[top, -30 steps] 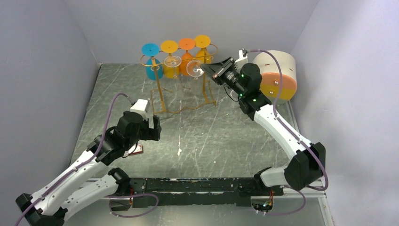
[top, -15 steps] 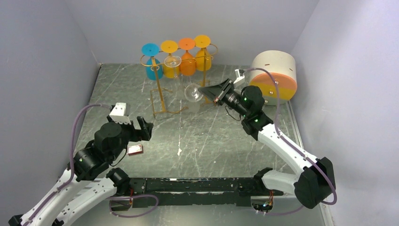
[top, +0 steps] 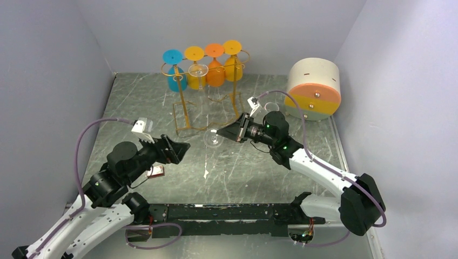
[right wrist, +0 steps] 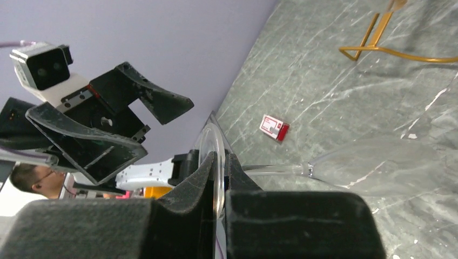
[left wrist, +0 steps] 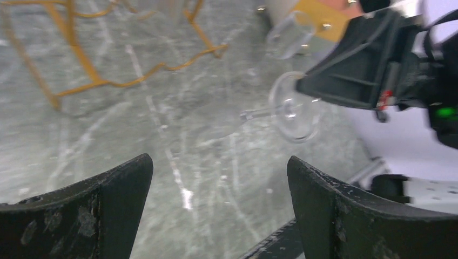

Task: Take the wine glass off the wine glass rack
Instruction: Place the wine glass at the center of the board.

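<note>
Clear glass, the wine glass (top: 212, 138) is off the wine glass rack (top: 184, 105). It is held over the grey marbled worktop (top: 243, 167), at about 6 o'clock from the rack's wire base and apart from it. The right tool (top: 220, 134) is clenched on the glass's round foot. In the right wrist view its dark fingers (right wrist: 178, 216) pinch the thin disc edge-on, and the stem runs toward 3 o'clock to the bowl. The bowl is so faint against the stone that its exact tilt is hard to judge.

The left tool (top: 180, 151) sits at 9 o'clock of the glass, near it but not touching, spread wide and holding nothing. Its wrist view shows the glass beyond the gap between its two fingers (left wrist: 108, 205), toward 1 o'clock.

At 12 o'clock on the worktop, coloured glasses (top: 215, 67) and one clear glass (top: 198, 70) hang on the rack. A small red-and-white card (top: 155, 171) lies at 6 o'clock of the left tool. A white, orange and yellow drum (top: 313, 86) stands at 2 o'clock.
</note>
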Available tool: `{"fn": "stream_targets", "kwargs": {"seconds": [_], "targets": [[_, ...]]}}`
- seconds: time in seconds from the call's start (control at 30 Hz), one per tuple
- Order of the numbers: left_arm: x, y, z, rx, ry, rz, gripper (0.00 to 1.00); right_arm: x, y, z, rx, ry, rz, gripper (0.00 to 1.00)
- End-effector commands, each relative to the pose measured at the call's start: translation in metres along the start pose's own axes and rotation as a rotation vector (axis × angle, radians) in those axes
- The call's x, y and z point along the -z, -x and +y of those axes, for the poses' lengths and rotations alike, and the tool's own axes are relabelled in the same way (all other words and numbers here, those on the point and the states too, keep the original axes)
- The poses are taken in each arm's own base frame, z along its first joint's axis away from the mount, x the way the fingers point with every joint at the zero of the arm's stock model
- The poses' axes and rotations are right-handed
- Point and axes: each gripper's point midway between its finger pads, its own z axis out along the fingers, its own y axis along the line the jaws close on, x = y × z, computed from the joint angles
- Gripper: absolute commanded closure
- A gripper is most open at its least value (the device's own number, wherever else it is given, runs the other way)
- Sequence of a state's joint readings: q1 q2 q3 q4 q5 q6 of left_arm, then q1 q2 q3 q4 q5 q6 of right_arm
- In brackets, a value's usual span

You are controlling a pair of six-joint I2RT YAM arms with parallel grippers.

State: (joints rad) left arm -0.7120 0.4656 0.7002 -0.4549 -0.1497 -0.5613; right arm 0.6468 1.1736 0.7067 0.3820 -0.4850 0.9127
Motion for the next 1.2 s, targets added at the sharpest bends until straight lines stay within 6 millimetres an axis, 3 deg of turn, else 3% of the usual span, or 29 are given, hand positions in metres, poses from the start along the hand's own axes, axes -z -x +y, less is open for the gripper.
{"fn": "stream_targets", "kwargs": {"seconds": [0.0,0.2,0.37,0.57,0.67,0.83,0.9,1.1,1.17], "targets": [[0.000,0.001,-0.050,0.182,-0.261,-0.007,0.02,-0.001,-0.009,0.013,0.078,0.074,0.042,1.00],[0.003,-0.003,-0.085,0.286,-0.515,-0.033,0.02,0.004,-0.019,0.009,0.102,0.052,0.071,1.00],[-0.014,-0.029,-0.090,0.302,-0.551,0.077,0.20,0.008,-0.023,0.015,0.128,0.068,0.097,1.00],[-0.024,-0.040,-0.097,0.297,-0.612,0.103,0.30,0.008,-0.030,0.018,0.126,0.094,0.118,1.00],[-0.034,-0.048,-0.092,0.290,-0.566,0.143,0.41,0.008,-0.032,0.020,0.126,0.114,0.122,1.00],[-0.034,-0.048,-0.095,0.319,-0.601,0.124,0.63,0.008,-0.038,0.020,0.142,0.128,0.152,1.00],[-0.034,-0.048,-0.094,0.324,-0.602,0.120,0.66,0.010,-0.040,0.024,0.146,0.150,0.165,1.00],[-0.035,-0.052,-0.096,0.285,-0.600,0.156,0.92,0.015,-0.038,0.039,0.168,0.208,0.166,1.00],[-0.036,-0.053,-0.094,0.271,-0.582,0.162,0.93,0.017,-0.038,0.043,0.183,0.223,0.172,1.00]]}}
